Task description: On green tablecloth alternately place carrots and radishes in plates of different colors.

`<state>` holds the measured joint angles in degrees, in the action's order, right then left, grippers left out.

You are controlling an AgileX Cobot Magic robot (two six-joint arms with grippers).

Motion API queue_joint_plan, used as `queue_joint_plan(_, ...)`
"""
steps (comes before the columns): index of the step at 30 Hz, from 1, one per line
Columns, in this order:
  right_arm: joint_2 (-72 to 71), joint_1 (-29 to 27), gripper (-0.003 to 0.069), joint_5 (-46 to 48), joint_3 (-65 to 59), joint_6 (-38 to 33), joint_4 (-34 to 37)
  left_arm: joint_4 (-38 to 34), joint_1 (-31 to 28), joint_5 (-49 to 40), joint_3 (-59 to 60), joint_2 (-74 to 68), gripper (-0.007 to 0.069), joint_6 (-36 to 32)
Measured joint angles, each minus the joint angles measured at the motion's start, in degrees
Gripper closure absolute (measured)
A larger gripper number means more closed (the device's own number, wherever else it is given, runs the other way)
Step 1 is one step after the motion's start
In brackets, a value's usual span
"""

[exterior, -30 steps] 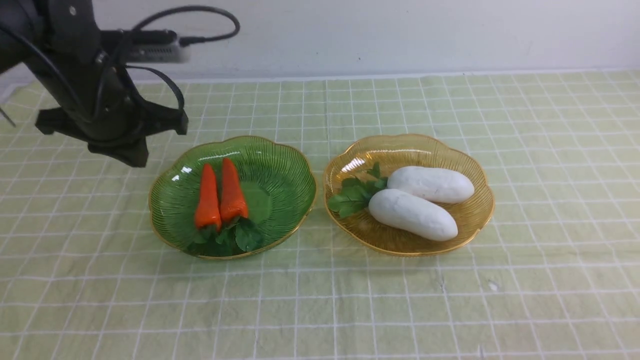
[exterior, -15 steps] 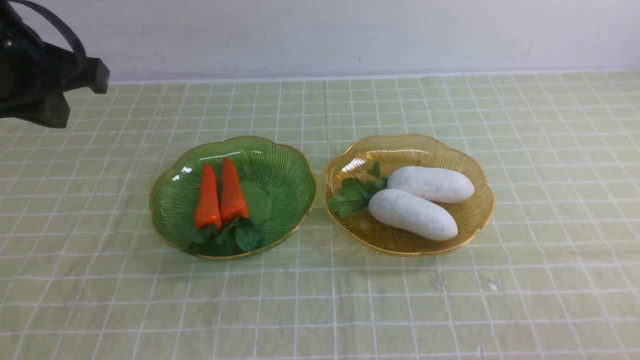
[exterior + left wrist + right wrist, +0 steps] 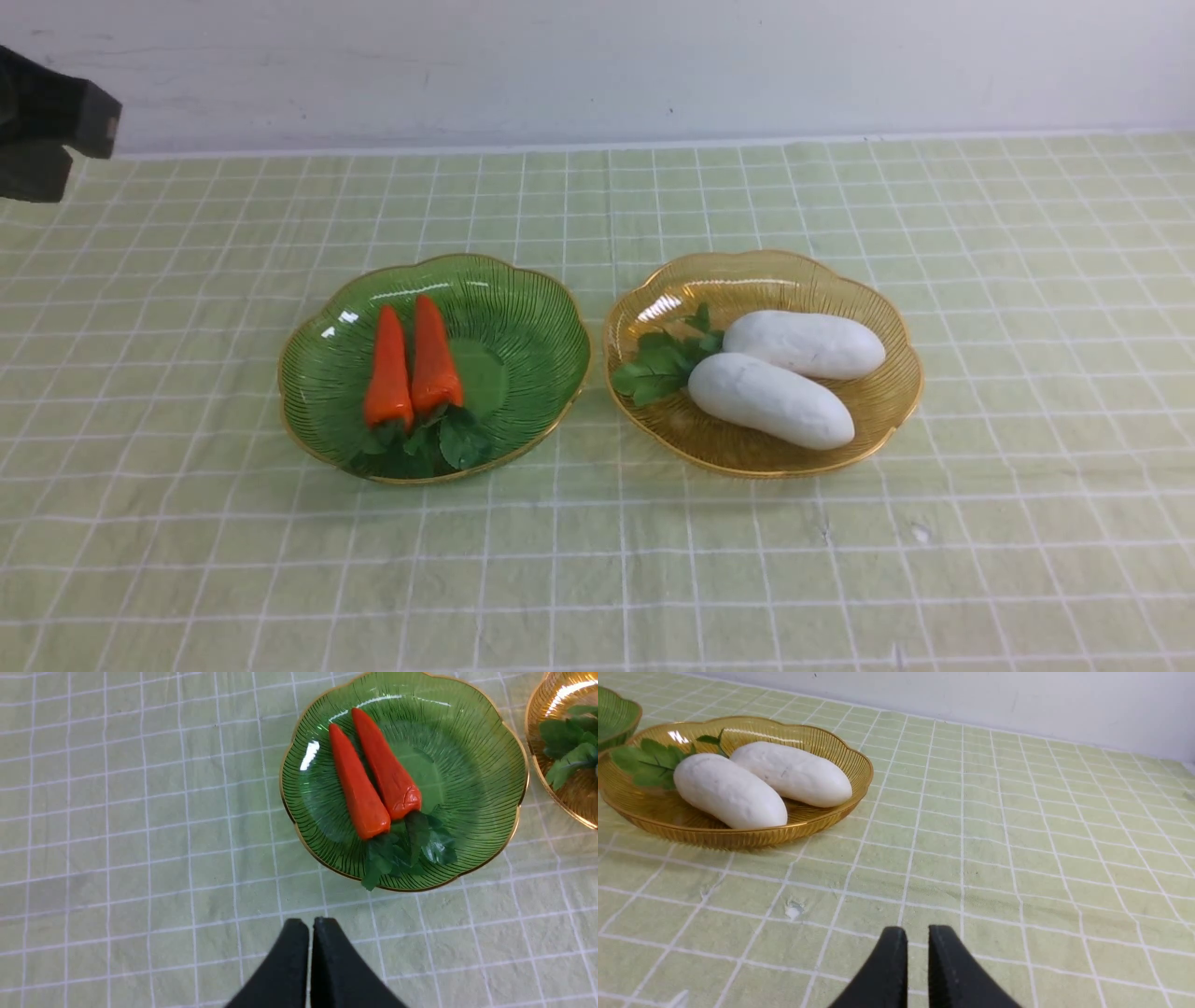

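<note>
On the green tablecloth (image 3: 597,579) stand two plates side by side. The green plate (image 3: 527,313) holds two carrots (image 3: 388,369) (image 3: 435,359), lying together with their leaves toward me. The amber plate (image 3: 747,271) holds two radishes (image 3: 805,343) (image 3: 770,399), leaves toward the green plate. My left gripper (image 3: 310,921) hovers shut and empty over bare cloth, apart from the green plate (image 3: 467,742) and its carrots (image 3: 357,788). My right gripper (image 3: 917,928) is low over the cloth, shut and empty, well clear of the amber plate (image 3: 822,737) and its radishes (image 3: 728,791).
A white wall (image 3: 653,65) runs along the table's far edge. Part of my left arm (image 3: 47,140) shows at the top left corner of the front view. A small white fleck (image 3: 920,534) marks the cloth in front of the amber plate.
My left arm has drawn back to the left and upward, from beside the green plate to the corner of the front view. Plates, carrots and radishes have not moved.
</note>
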<state>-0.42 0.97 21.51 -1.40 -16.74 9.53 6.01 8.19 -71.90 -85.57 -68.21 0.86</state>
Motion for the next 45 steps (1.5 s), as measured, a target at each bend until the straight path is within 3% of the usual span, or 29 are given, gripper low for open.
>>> queue_joint_plan(8, 0.0, 0.0, 0.0594, 0.0, 0.0, 1.2, 0.2, -5.3, 0.0, 3.0, 22.3, 22.8, 0.0632, -0.9)
queue_joint_plan(15, 0.0, 0.0, 0.0594, 0.0, 0.0, 1.2, 0.2, -11.2, 0.0, 36.1, 52.8, 49.5, 0.0632, 1.9)
queue_joint_plan(22, 0.0, 0.0, 0.0594, 0.0, 0.0, 1.2, 0.2, -11.5, 0.0, 53.2, 66.0, 59.9, 0.0632, 3.0)
queue_joint_plan(34, 0.0, 0.0, 0.0594, 0.0, 0.0, 1.2, 0.2, -11.4, 0.0, 55.3, 76.9, 62.6, 0.0632, 2.3)
queue_joint_plan(45, 0.0, 0.0, 0.0594, 0.0, 0.0, 1.2, 0.2, -6.0, -1.1, 55.4, 84.9, 68.1, 0.0632, 2.0)
